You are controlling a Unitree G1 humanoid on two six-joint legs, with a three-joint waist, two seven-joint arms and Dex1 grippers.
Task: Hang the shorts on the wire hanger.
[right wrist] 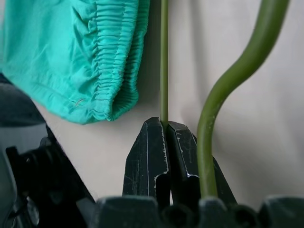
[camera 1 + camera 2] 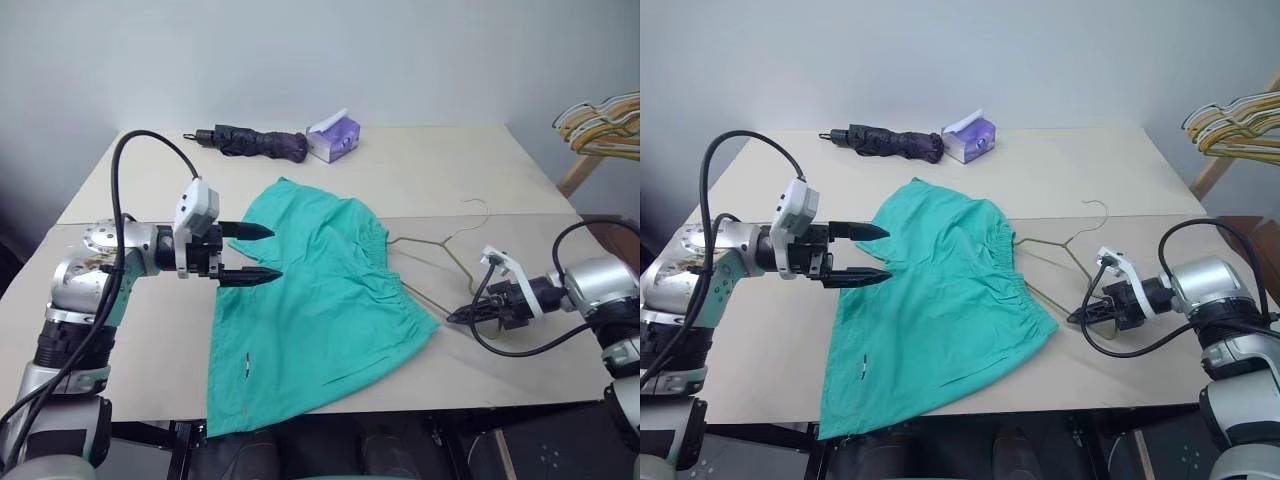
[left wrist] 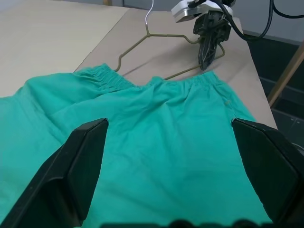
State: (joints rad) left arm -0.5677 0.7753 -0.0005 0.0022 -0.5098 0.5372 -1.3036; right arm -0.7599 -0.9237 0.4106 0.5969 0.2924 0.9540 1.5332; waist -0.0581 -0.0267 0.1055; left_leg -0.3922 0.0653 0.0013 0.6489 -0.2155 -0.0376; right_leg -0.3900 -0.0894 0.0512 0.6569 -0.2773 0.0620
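The teal-green shorts (image 2: 310, 300) lie flat across the middle of the table, the gathered waistband toward the right and one leg reaching the near edge. My left gripper (image 2: 277, 252) hovers open over the shorts' left side, its fingers pointing right and holding nothing. The thin olive wire hanger (image 3: 164, 35) lies on the table just right of the waistband, partly tucked under it, with its hook pointing away from me. My right gripper (image 2: 452, 316) is low at the hanger's near right part. In the right wrist view its fingers (image 1: 147, 156) are shut on the hanger's wire (image 1: 164, 57).
A folded dark umbrella (image 2: 255, 142) and a purple tissue box (image 2: 333, 138) sit at the table's far side. A bunch of coloured hangers (image 2: 600, 122) hangs off to the right beyond the table. The tabletop (image 2: 150, 330) is smooth grey-beige around the shorts.
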